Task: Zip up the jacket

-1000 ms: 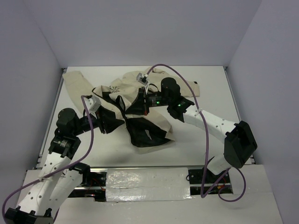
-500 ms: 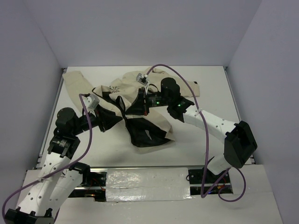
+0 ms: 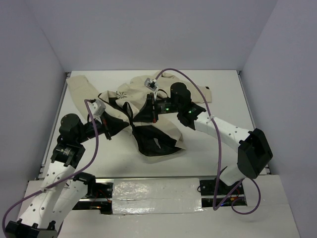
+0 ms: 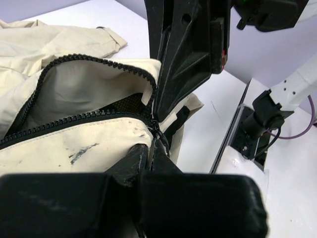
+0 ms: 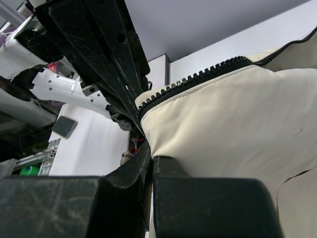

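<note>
My big cream fabric jacket [image 3: 130, 88] with long sleeves lies crumpled on the white table [image 3: 233, 104]. From above, one sleeve reaches out toward 10 o'clock. The black inside lining [image 3: 153, 144] spills open toward 6 o'clock. A small dark star mark [image 3: 120, 94] sits on the cream cloth near the top.

My left gripper [image 4: 151, 152] comes at the jacket from 8 o'clock. Its two fingers are pressed tight together, and they pinch the jacket right at the zipper edge. Just above them I see a little dark smudge [image 4: 81, 151] on the cloth. A row of black zipper teeth [image 4: 94, 60] bends in a big curve from 9 o'clock up and over to the middle. Under that curve the jacket gapes open, and pale cloth shows inside.

My right gripper [image 5: 150, 159] comes in from 3 o'clock. Its fingers are squeezed together too, with the cream cloth caught between them beside the zipper teeth. The teeth run away toward 2 o'clock in that view.

My two grippers point at each other, tip close to tip, near the middle of the jacket. I cannot tell if the tips touch. A purple cable [image 3: 195, 87] loops over the jacket from my right arm.
</note>
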Controlling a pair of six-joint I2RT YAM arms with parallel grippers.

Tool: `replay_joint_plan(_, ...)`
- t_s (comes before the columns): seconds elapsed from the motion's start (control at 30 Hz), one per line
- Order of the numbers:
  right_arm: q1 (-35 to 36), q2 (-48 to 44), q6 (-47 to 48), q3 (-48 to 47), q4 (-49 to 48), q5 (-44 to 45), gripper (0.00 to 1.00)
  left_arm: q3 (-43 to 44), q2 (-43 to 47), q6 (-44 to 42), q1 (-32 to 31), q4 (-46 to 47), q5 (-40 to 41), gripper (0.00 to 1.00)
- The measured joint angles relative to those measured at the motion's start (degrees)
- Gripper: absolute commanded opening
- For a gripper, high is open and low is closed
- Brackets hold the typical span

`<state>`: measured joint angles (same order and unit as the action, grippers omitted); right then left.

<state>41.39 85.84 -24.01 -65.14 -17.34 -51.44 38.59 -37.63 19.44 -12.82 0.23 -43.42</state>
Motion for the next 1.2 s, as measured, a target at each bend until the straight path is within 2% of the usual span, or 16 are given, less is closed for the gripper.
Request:
replay_joint_plan(0.27,0.15,0.0,-1.05,0.07,1.86,1.27,0.0,1.03,-5.14,-2.58,0.31,-1.62,-2.51,0.0)
replay_joint_plan(0.47,0.17,1.66,-1.88,0.09,4.63,5.77,0.0,1.64,-10.38,-2.56,0.61,-2.82,-1.62,0.0)
replay_joint_plan(0.67,-0.5,9.29,-3.34,-2.56,8.59,9.35,0.22,1.95,-17.31,-2.51,1.03,-7.19,2.91,0.0)
replay_joint_plan(0.7,-0.7,11.06,-3.67,-3.87,9.49,10.29,0.33,1.95,-18.27,-2.34,1.11,-8.0,3.19,0.0)
replay_joint_plan(0.83,-1.38,15.39,-4.79,-8.02,12.81,12.59,0.55,1.95,-20.55,-1.22,0.85,-9.84,3.58,0.0)
replay_joint_plan(0.9,-1.81,15.61,-4.76,-9.31,15.32,14.47,0.63,1.95,-21.14,-1.01,0.85,-10.4,4.07,0.0)
replay_joint_plan(1.07,-2.05,14.05,-4.48,-12.7,20.81,22.16,0.66,1.92,-21.38,0.02,0.85,-11.89,4.66,0.0)
replay_joint_plan(1.13,-1.44,10.97,-4.72,-12.52,23.91,28.33,0.64,1.77,-21.38,0.44,0.85,-12.46,4.61,0.0)
replay_joint_plan(1.2,-0.48,7.06,-5.14,-11.65,25.42,34.71,0.57,1.14,-21.2,0.7,0.85,-13.33,4.52,0.0)
